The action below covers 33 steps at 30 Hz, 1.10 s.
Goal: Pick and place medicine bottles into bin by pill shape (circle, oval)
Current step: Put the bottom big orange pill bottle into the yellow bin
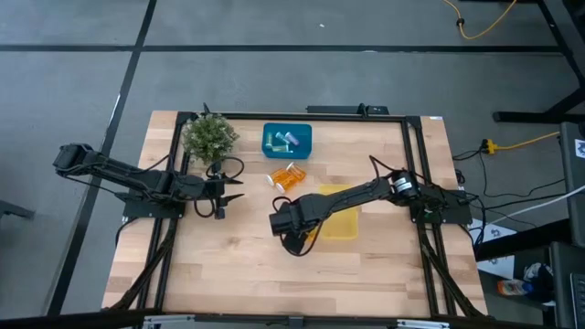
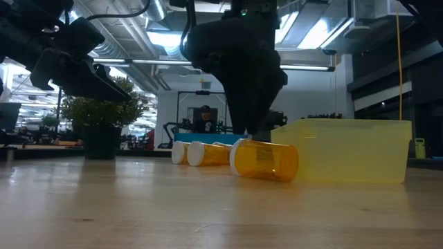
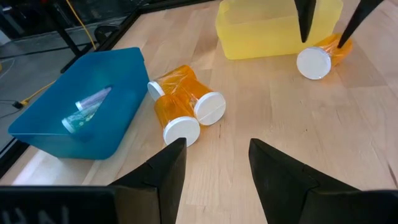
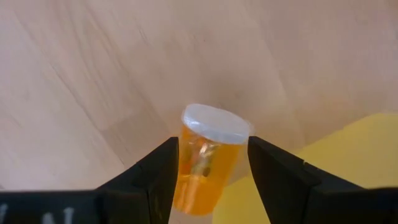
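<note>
Beside the yellow bin [image 1: 340,226], your right gripper [image 4: 211,171] straddles an orange bottle [image 4: 205,165] lying on the table, fingers open on either side, gripping nothing yet; center on the body below the white cap [image 4: 214,122], then close. Three more orange bottles [image 1: 286,177] lie between the yellow bin and blue bin [image 1: 287,140]. Left gripper [image 3: 214,168] waits open, empty, well apart from the yellow bin.
</note>
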Each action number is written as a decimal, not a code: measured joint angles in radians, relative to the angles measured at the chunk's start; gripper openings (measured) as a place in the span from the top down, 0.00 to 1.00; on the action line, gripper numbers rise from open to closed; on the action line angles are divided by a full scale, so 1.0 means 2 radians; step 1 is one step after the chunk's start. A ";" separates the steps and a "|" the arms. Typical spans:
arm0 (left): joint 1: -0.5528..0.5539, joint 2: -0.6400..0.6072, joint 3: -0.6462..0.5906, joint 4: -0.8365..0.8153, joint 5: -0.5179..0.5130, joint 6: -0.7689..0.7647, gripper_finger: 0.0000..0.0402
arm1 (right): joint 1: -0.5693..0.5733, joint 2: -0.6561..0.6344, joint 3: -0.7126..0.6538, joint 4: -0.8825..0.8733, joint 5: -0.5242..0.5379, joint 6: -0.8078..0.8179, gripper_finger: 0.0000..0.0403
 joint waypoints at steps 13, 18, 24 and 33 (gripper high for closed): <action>0.000 0.000 0.000 0.000 0.000 0.000 0.58 | 0.000 0.030 0.002 0.010 -0.037 -0.017 0.52; 0.000 0.000 0.000 0.000 0.000 0.000 0.58 | 0.000 0.032 0.002 0.034 -0.038 -0.029 0.52; 0.000 0.000 0.000 0.000 0.000 0.000 0.58 | -0.002 0.034 0.002 0.082 -0.038 -0.075 0.51; 0.000 0.000 0.000 0.000 0.000 0.000 0.58 | -0.003 0.036 0.003 0.134 -0.036 -0.100 0.51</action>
